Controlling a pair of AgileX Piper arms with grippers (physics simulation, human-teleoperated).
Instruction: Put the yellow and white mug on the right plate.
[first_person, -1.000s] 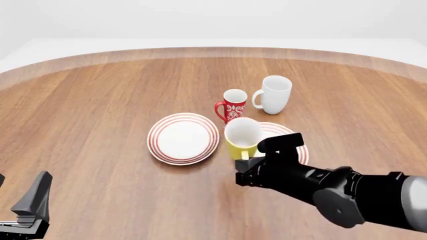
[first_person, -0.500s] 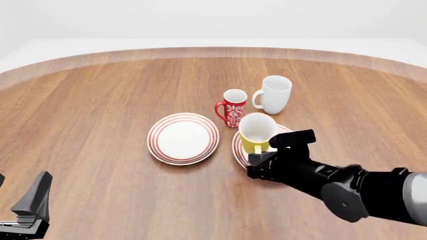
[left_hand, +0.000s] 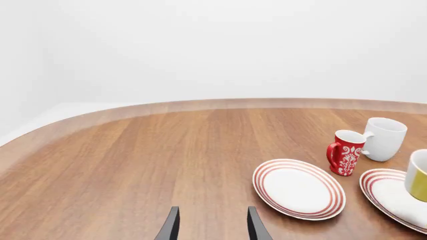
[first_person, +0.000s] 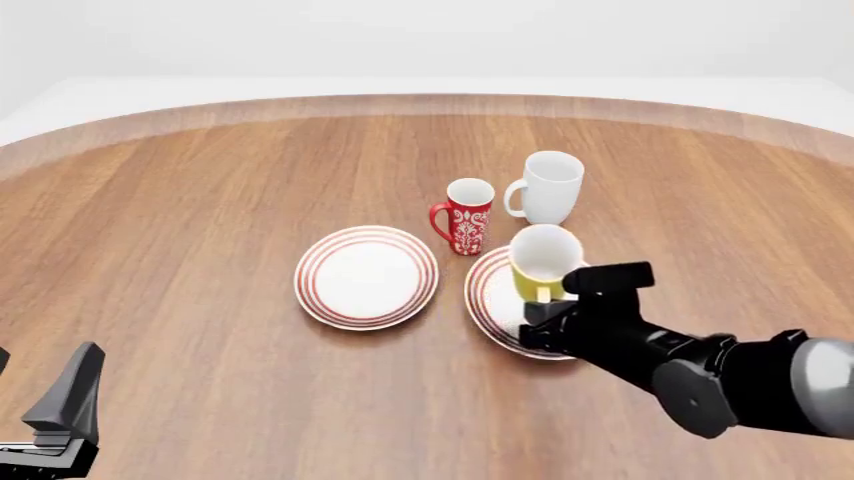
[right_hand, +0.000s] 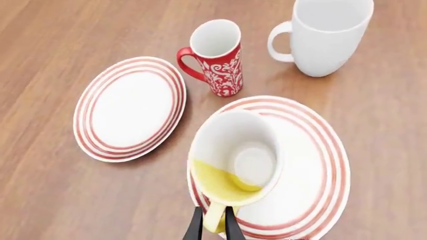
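- Right tool (right_hand: 213, 226): closed on the handle of the mid-sized yellow mug with white inside (first_person: 542, 262); the thin fingers pinch the handle from both sides, as the right wrist view shows.
- The mug hangs above the near-left part of the round white right plate with thin red rings (first_person: 491, 297); whether its base touches the plate cannot be told.
- Handling, judged: rigid, glazed-looking, likely slippery and breakable; held by the handle alone it may swing or twist, so it should be lowered slowly and level.
- Hold point: the handle is the sensible grip, since the body looks too wide for these fingers.
- Left tool (left_hand: 211, 225): jaws apart, holding nothing, well clear of the crockery.
- Neighbours: a red mug with white pattern (first_person: 463, 215) and a taller all-white mug (first_person: 547, 187) stand just beyond the plate.
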